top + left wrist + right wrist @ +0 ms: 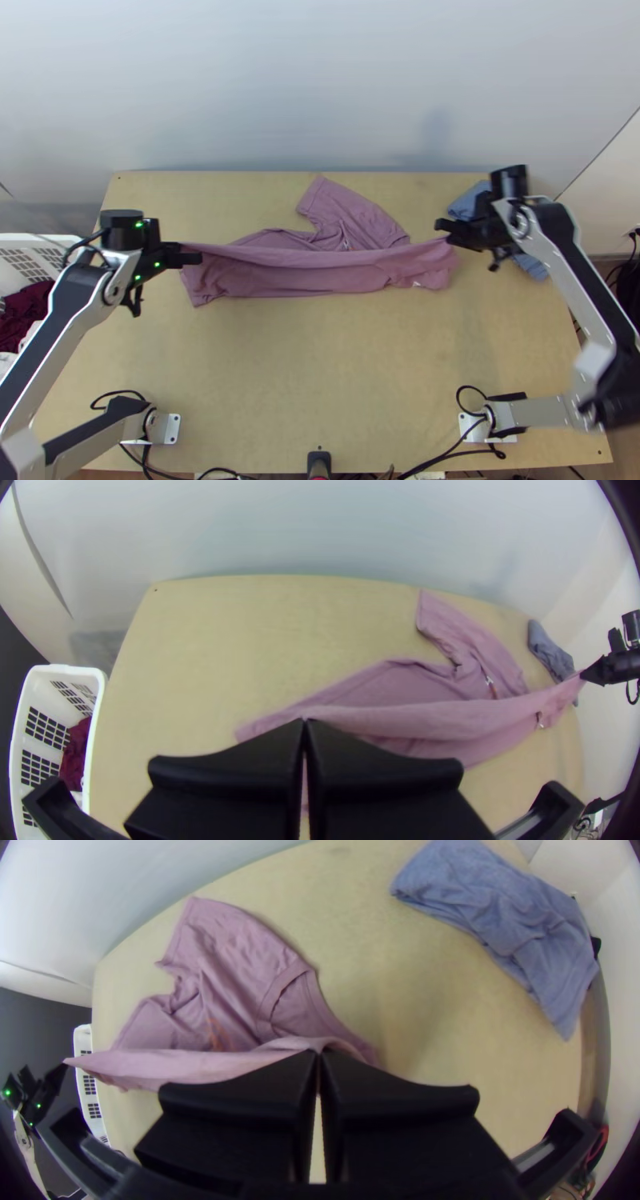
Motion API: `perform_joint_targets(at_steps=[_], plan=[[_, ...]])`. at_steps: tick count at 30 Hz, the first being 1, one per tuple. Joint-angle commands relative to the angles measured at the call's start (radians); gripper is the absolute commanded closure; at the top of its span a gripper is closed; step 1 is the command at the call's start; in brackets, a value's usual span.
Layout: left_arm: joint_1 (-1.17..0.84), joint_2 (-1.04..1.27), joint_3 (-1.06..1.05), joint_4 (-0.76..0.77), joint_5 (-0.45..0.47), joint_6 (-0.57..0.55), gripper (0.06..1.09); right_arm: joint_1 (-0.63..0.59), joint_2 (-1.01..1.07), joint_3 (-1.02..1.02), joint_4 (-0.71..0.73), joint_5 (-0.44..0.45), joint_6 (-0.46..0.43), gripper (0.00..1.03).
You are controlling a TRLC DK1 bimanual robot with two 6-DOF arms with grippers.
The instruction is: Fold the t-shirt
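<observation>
White basket (99,700) at table's left, dark red cloth (75,753) inside

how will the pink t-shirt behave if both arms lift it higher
The t-shirt will probably be floppy: it drapes in soft folds between the left gripper and right gripper. It looks thin, so likely light. The part lying loose on the table would probably trail limply.

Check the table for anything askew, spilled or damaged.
The pink t-shirt looks askew: one stretch is held between the left gripper and the right gripper, while its far part juts toward the wall. Probably just mid-fold; nothing looks spilled or damaged.
</observation>
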Motion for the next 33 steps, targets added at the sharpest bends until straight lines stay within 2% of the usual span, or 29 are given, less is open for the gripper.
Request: perform_joint_targets(at_steps=[1, 5, 6, 8, 9, 13, 21, 27, 33], plan=[[-0.011, 0.121, -0.007, 0.089, -0.006, -0.011, 1.04, 0.017, 0.249, 0.033, 0.143, -0.001, 0.033, 1.00], [-0.011, 0.178, 0.006, 0.116, -0.006, -0.011, 1.05, 0.020, 0.339, 0.076, 0.191, -0.001, 0.039, 0.98], [-0.011, 0.195, 0.013, 0.118, -0.006, -0.011, 1.04, 0.017, 0.353, 0.083, 0.191, -0.001, 0.059, 0.87], [-0.009, 0.219, 0.023, 0.124, -0.006, -0.011, 1.04, 0.009, 0.350, 0.083, 0.191, 0.004, 0.136, 0.50], [-0.009, 0.230, 0.031, 0.125, -0.006, -0.011, 1.05, 0.006, 0.336, 0.076, 0.192, 0.005, 0.162, 0.36], [-0.013, 0.258, 0.054, 0.125, -0.006, -0.016, 1.05, 0.060, 0.258, 0.042, 0.212, 0.005, 0.163, 0.14], [-0.011, 0.277, 0.057, 0.125, -0.006, -0.016, 1.05, 0.236, 0.170, -0.050, 0.212, 0.061, 0.108, 0.15], [-0.006, 0.274, 0.052, 0.118, -0.006, -0.016, 1.04, 0.303, 0.195, -0.119, 0.217, 0.133, 0.111, 0.15], [-0.003, 0.259, 0.028, 0.116, -0.006, -0.016, 1.05, 0.333, 0.213, -0.180, 0.268, 0.168, 0.113, 0.16]])
